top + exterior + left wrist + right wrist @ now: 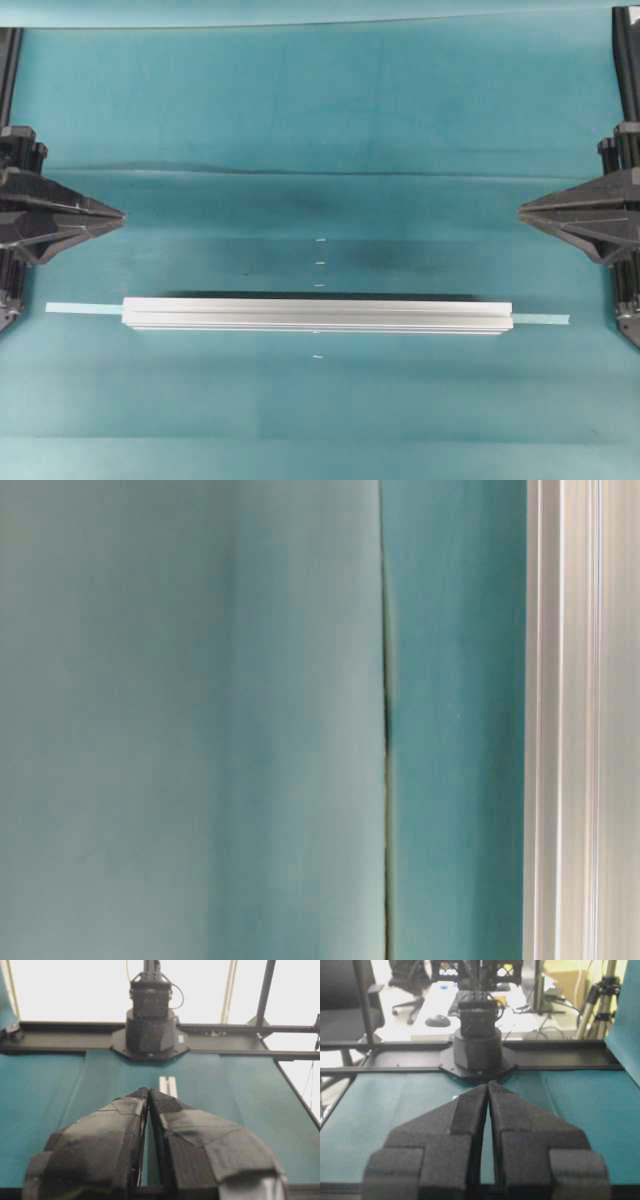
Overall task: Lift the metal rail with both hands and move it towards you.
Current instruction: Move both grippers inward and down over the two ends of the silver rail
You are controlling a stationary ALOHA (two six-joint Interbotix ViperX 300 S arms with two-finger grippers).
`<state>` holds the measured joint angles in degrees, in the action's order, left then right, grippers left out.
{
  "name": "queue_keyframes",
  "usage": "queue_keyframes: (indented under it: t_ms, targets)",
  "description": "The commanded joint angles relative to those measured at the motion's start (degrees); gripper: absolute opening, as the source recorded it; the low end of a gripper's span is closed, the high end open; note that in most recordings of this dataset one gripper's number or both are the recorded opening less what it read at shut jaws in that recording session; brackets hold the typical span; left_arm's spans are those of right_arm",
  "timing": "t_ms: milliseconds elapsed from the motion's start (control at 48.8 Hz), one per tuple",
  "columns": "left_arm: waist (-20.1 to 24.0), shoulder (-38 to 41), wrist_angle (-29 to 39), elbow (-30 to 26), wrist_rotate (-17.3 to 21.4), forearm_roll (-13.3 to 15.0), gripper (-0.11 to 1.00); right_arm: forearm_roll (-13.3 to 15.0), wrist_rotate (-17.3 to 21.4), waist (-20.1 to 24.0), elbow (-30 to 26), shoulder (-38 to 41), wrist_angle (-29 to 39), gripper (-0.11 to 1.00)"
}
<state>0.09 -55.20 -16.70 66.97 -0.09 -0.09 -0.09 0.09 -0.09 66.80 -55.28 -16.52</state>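
Teal table (pixel 300 110) under me — my left gripper (pixel 120 215) and right gripper (pixel 522 211) both pinched together, holding nothing; the rail (pixel 318 315) lies crosswise between and nearer than both, untouched

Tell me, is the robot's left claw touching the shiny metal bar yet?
Apart. The overhead view shows the left gripper shut, holding nothing, at the table's left edge, with bare teal cloth between its tips and the metal rail.

left gripper (pixel 149 1092): tips together, holding nothing | teal mat (pixel 45 1090) below (blurred)
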Motion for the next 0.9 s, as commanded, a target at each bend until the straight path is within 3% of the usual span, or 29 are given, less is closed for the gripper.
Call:
queue_keyframes:
  t_ms: [0, 62, 103, 205, 574, 882]
  targets:
    - [-0.35, 0.97, 1.76, -2.64, -1.76, -0.62, 0.14, -0.35, 0.70, 0.09, -0.79, 0.53, -0.44, 0.14]
    - [-0.35, 1.14, 4.31, -3.78, -2.02, -0.70, 0.10, -2.55, 1.23, 0.09, -1.14, 0.44, 0.70, 0.15]
    - [-0.35, 1.41, 6.77, -4.66, -2.02, -0.70, 0.04, -3.25, 1.85, 0.09, -1.49, 0.44, 1.85, 0.09]
    - [-0.35, 2.02, 12.30, -6.86, -1.93, -0.70, -0.05, -3.43, 3.96, 0.09, -2.99, 0.53, 7.73, 0.02]
    - [-0.44, 10.99, 33.31, -18.63, -1.93, -0.70, -0.05, -3.52, 10.02, 0.18, -17.40, 10.63, 45.53, 0.01]
    - [-1.49, 20.04, 42.63, -23.20, -2.29, -0.70, -0.05, -3.43, 9.84, 1.49, -25.93, 26.63, 58.54, 0.01]
